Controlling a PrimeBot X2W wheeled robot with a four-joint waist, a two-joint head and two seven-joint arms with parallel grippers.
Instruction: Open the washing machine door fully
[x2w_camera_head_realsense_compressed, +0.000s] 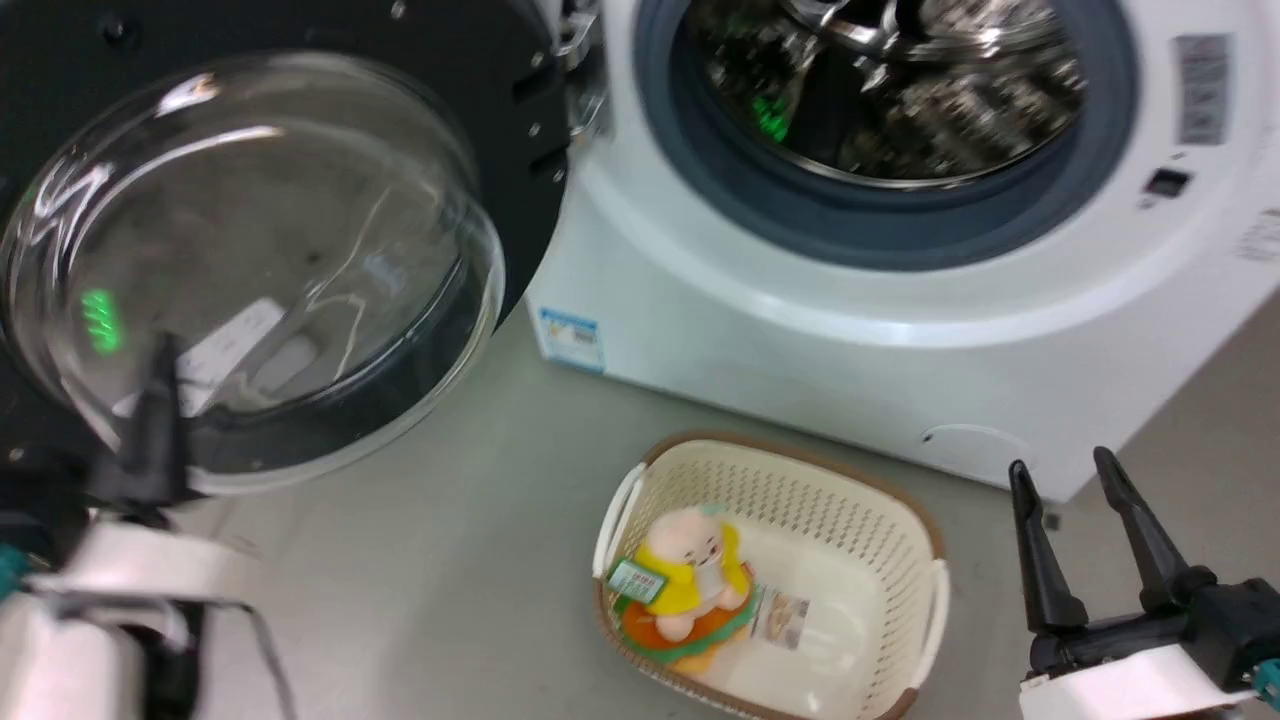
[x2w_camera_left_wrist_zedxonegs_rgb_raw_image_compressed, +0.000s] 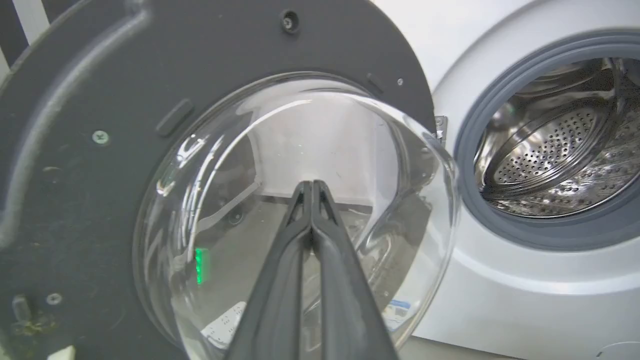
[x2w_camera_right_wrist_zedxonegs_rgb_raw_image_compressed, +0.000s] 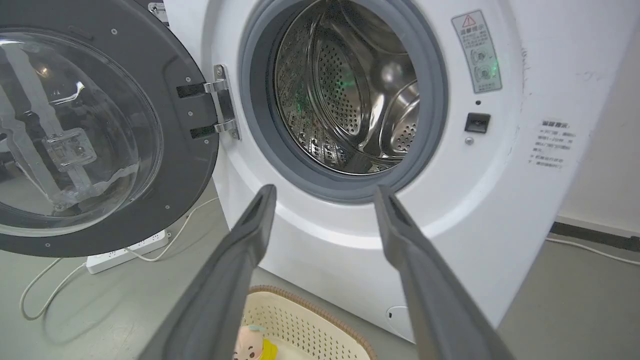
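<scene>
Hanging wide open on its metal hinge (x2w_camera_right_wrist_zedxonegs_rgb_raw_image_compressed: 222, 107), washing machine door (x2w_camera_head_realsense_compressed: 330, 35) sits left of the washing machine (x2w_camera_head_realsense_compressed: 800, 330), glass bowl (x2w_camera_left_wrist_zedxonegs_rgb_raw_image_compressed: 325, 140) bulging outward, steel drum (x2w_camera_right_wrist_zedxonegs_rgb_raw_image_compressed: 350, 90) exposed. Left pincer (x2w_camera_left_wrist_zedxonegs_rgb_raw_image_compressed: 312, 192) clenched, fingers pressed together on nothing, tips in front of the glass bowl; contact cannot be told. Right pincer (x2w_camera_head_realsense_compressed: 1058, 462) released and empty, low right, near cream basket (x2w_camera_head_realsense_compressed: 780, 445) holding a plush toy (x2w_camera_head_realsense_compressed: 690, 560) on the floor (x2w_camera_head_realsense_compressed: 450, 550).
</scene>
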